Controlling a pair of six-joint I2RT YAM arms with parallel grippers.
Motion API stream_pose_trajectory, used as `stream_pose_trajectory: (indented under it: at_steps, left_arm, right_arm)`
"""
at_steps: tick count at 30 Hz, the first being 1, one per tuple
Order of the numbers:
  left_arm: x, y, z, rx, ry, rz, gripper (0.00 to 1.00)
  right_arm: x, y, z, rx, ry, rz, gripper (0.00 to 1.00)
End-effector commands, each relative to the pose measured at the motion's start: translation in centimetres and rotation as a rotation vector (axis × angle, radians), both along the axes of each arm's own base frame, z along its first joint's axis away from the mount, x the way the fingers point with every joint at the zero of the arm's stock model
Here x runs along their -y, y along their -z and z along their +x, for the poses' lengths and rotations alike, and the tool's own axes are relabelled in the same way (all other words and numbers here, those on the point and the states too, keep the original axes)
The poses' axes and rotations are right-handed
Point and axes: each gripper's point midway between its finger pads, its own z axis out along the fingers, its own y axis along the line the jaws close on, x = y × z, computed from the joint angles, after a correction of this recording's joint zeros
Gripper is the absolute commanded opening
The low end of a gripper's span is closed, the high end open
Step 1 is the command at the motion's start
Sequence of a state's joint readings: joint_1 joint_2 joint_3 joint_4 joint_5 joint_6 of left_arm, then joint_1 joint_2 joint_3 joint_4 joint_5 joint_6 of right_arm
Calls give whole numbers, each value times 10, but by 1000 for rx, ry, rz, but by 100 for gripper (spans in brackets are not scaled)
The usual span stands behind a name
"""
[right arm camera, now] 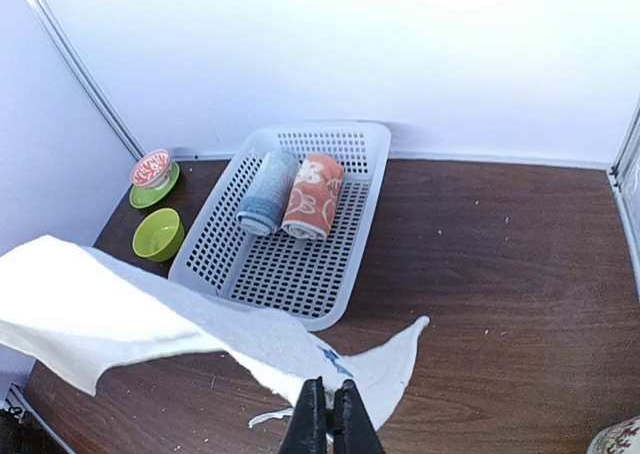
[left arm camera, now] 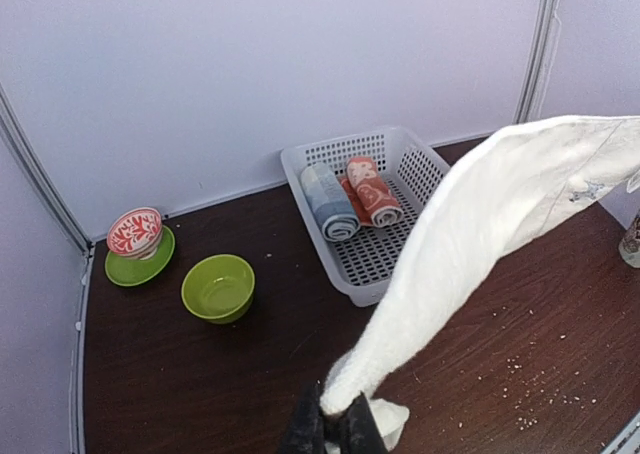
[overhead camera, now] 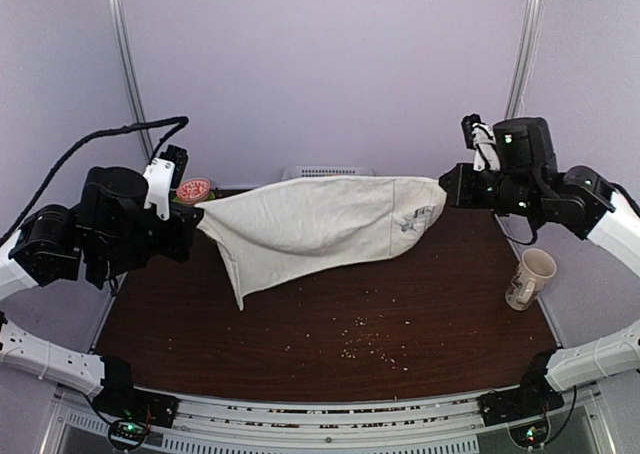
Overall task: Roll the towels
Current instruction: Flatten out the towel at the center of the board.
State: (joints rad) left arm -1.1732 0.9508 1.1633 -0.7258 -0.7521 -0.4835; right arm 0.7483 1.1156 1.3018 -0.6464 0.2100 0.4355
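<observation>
Tightly closed, the left pincer (left arm camera: 337,426) and right pincer (right arm camera: 328,421) each pinch the cream towel (overhead camera: 320,219).

- We take this for a robotics lab test cell, not a home or a kitchen.
- A left arm (overhead camera: 105,224) and a right arm (overhead camera: 535,174), both black-and-white machines, rise from a slotted metal rail (overhead camera: 320,412) at the near edge of a dark wood worktop (overhead camera: 330,314), with a cream towel (overhead camera: 320,224) strung between them.
- A loose black cable (overhead camera: 110,132) loops off the left arm.
- Plain pale wall panels (overhead camera: 320,64) joined by metal posts (overhead camera: 125,44) box the worktop in.
- We see a few household things on it: a white perforated basket (right arm camera: 280,269) with two rolled towels, a green bowl (left arm camera: 218,286), a red-patterned bowl on a green saucer and a mug (overhead camera: 528,277).
- Crumbs (overhead camera: 365,346) lie scattered across the wood.
</observation>
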Motion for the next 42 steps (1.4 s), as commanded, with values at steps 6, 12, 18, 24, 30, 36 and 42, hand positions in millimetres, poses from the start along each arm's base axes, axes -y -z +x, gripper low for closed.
stream_pose_trajectory:
  at_steps: [6, 12, 18, 24, 30, 36, 42]
  left_arm:
    - [24, 80, -10, -133, 105, 47, 0]
    - [19, 81, -29, -180, 194, 8, 0]
    - [6, 35, -65, -148, 384, -137, 0]
    - [-3, 40, -93, -218, 491, -198, 0]
    - [22, 79, -81, -257, 480, -109, 0]
    - [60, 122, -45, -293, 429, -21, 0]
    - [55, 131, 20, -260, 264, -26, 0]
  right_arm:
    - [36, 115, -40, -134, -14, -135, 0]
    - [43, 91, -62, -71, -83, -76, 0]
    - [58, 31, -93, 35, -152, -9, 0]
    - [72, 11, -113, 35, -161, 31, 0]
    - [57, 45, -91, -24, -115, 32, 0]
    - [35, 99, -51, -116, -52, 53, 0]
    - [38, 135, -9, -161, 53, 71, 0]
